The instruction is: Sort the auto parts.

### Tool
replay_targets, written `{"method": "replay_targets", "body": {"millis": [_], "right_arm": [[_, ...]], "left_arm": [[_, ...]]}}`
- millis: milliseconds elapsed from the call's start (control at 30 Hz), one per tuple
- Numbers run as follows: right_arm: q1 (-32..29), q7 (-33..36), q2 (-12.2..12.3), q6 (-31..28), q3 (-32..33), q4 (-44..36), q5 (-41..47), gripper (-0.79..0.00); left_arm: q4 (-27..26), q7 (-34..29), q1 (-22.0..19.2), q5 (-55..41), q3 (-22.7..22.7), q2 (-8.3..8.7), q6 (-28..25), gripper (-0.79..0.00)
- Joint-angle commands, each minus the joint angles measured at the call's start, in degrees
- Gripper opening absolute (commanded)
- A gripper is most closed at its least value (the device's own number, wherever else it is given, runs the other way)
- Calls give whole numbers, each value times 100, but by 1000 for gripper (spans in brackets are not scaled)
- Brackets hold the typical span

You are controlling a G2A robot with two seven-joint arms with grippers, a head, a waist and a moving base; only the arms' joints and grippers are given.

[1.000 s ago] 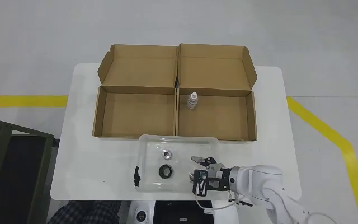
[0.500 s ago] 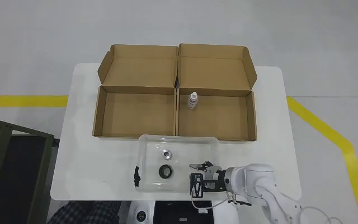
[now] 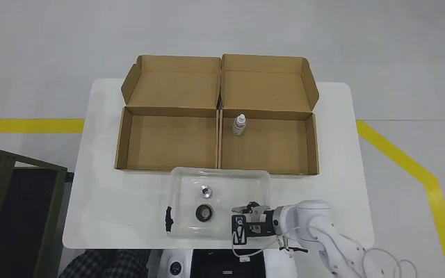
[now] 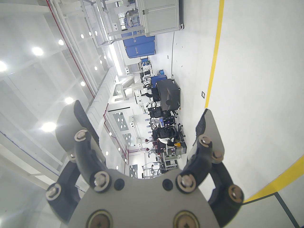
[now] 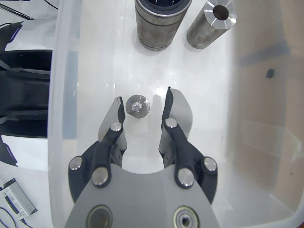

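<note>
Inside the clear plastic bin (image 5: 57,77) stand a dark linear bearing (image 5: 162,12), a steel sleeve with a bore (image 5: 211,23) and a small round steel part (image 5: 137,106). My right gripper (image 5: 143,104) is open low in the bin, and the small part sits between its fingertips, closer to one finger (image 5: 120,107). From above, the right gripper (image 3: 240,219) is at the bin's near right, with the bearing (image 3: 205,212) and the sleeve (image 3: 206,190) to its left. My left gripper (image 4: 140,119) is open, pointing out at the hall with nothing between its fingers.
Two open cardboard boxes (image 3: 169,142) (image 3: 268,146) stand side by side behind the bin (image 3: 177,201). A small white bottle (image 3: 239,124) stands in the right box. A piece of black tape is stuck to the bin's left edge.
My right gripper has moved left and down into the bin, arriving around the small round part. The parts in the bin have not moved.
</note>
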Motion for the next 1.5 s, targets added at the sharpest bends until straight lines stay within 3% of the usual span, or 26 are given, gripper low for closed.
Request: {"method": "replay_targets", "body": {"millis": [0, 700, 1467], "right_arm": [[16, 18, 5, 1, -16, 9, 2, -763], [-311, -541, 176, 183, 545, -874, 280, -785], [68, -2516, 136, 1069, 1182, -37, 2333, -785]], "left_arm": [[0, 0, 0, 0, 0, 0, 0, 0], [0, 0, 0, 0, 0, 0, 0, 0], [0, 0, 0, 0, 0, 0, 0, 0]]}}
